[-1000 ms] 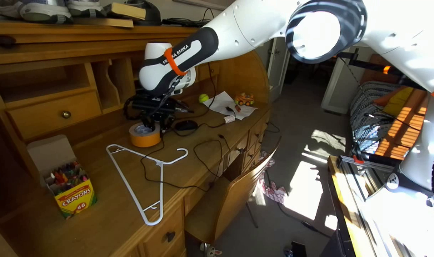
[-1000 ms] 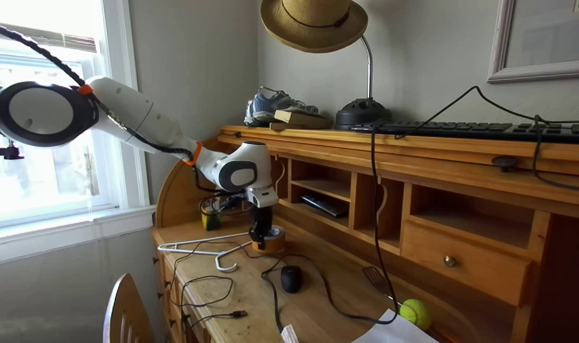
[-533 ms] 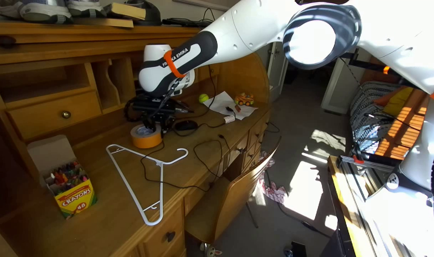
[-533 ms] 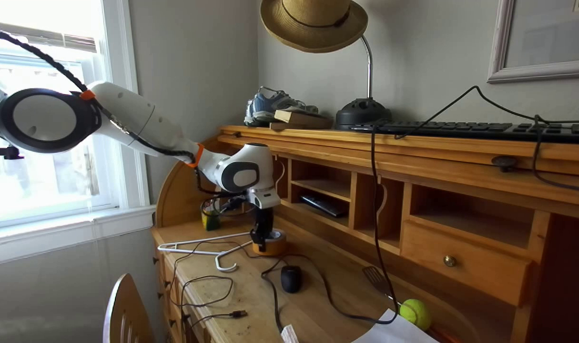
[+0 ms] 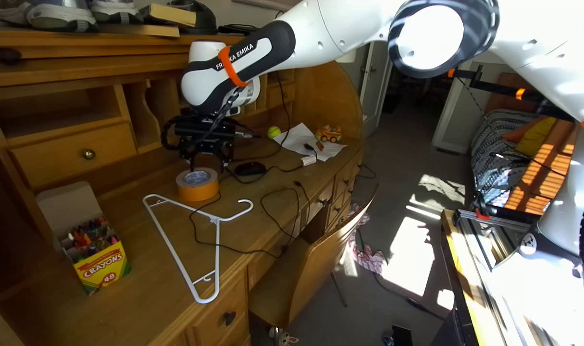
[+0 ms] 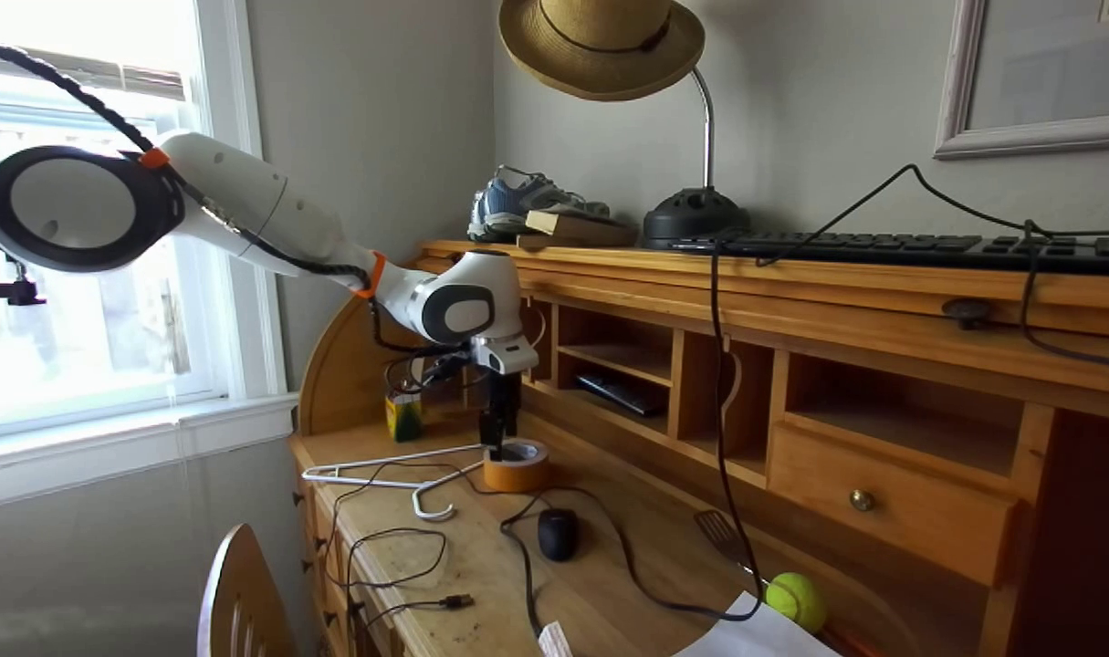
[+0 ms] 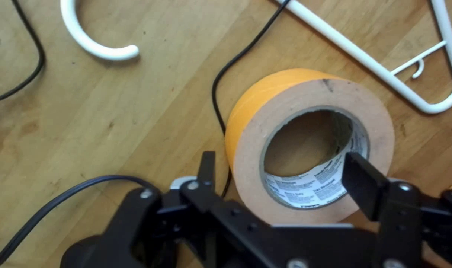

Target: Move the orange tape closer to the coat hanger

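Orange tape [image 5: 198,193] beside coat hanger [image 5: 217,259], jaws parted; box [image 5: 99,265] (reads "CRAYONS 48").

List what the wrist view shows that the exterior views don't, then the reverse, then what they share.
Only the wrist view: the desktop seen through the hollow centre of the orange tape, and a dark smudge on its upper face.
Both exterior views only: crayon box, tennis ball and chair.
Shared: the tape, coat hanger, a dark cable and the tool, though the wrist view cuts off part of the hanger.
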Robot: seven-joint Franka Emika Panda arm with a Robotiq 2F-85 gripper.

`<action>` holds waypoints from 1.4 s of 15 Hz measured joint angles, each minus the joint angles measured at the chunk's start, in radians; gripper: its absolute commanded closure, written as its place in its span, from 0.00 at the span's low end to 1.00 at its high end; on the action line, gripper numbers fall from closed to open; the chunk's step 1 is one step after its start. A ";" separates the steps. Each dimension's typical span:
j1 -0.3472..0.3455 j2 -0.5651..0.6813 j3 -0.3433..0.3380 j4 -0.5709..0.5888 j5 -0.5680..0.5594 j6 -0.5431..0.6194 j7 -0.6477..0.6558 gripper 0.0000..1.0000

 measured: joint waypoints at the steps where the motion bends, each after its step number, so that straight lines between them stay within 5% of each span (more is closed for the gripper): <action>1: 0.000 -0.019 -0.004 -0.021 -0.018 0.000 -0.036 0.00; 5: -0.005 -0.078 -0.019 -0.100 -0.050 -0.025 -0.169 0.00; 16: -0.015 -0.422 -0.020 -0.358 -0.104 -0.456 -0.584 0.00; 21: -0.026 -0.679 -0.014 -0.570 -0.104 -0.422 -0.727 0.00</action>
